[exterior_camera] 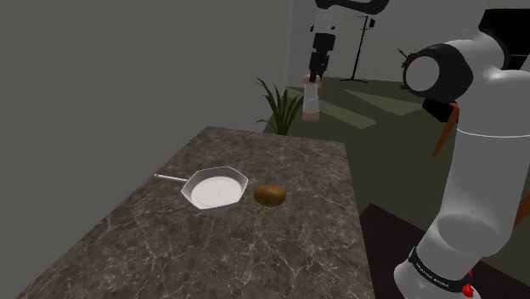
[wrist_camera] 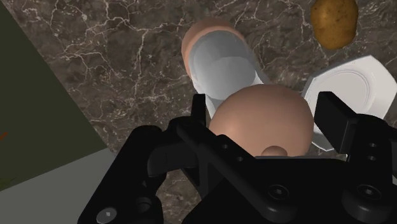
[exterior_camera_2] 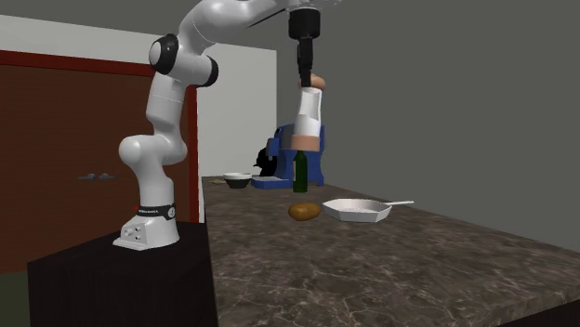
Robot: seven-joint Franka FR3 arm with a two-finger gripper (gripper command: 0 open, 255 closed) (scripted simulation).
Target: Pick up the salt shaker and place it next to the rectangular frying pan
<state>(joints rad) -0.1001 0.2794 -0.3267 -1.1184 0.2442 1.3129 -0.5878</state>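
Arm (exterior_camera_2: pixel 165 102) arches high, tool (exterior_camera_2: pixel 305 79) pointing down, clasping salt shaker (exterior_camera_2: pixel 308 116) aloft

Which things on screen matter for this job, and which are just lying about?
For the job:
- end effector, clamped on the salt shaker and holding it up in the air
- frying pan

Lying about:
- potato beside the pan
- green bottle
- bowl
- plant

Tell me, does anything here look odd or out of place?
Nothing is spilled or broken. The one odd sight: the white cylindrical salt shaker with tan ends hangs high above the dark marbled counter, clasped at its top by the black tool. A brown potato lies loose beside the white long-handled frying pan.
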